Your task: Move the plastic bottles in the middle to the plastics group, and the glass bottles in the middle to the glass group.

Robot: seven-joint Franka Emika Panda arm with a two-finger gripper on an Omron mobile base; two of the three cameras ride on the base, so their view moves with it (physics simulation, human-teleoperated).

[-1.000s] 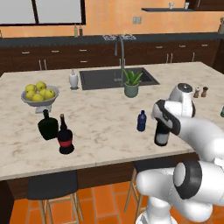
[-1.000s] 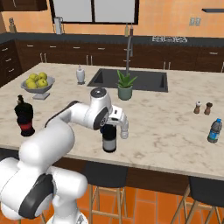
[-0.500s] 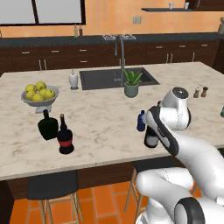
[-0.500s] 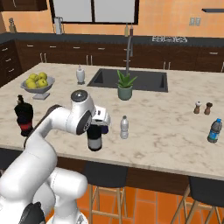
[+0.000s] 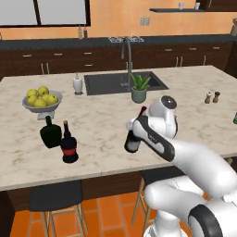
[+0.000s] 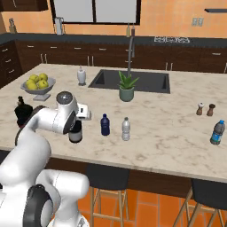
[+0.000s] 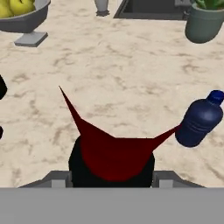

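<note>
Tool (image 5: pixel 135 127) clamped on wine bottle (image 5: pixel 132 141), gripped around the dark body, below the red foil neck, so the bottle hangs clear of the tabletop (image 5: pixel 106 115) for carrying, it seems. Glass group well off to tool's left: green flask (image 5: pixel 50 133), black bottle (image 5: pixel 69 144) just beside it. Blue bottle (image 6: pixel 105 125) near tool on the other side, standing, untouched. Plastics transfer not yet done.
</note>
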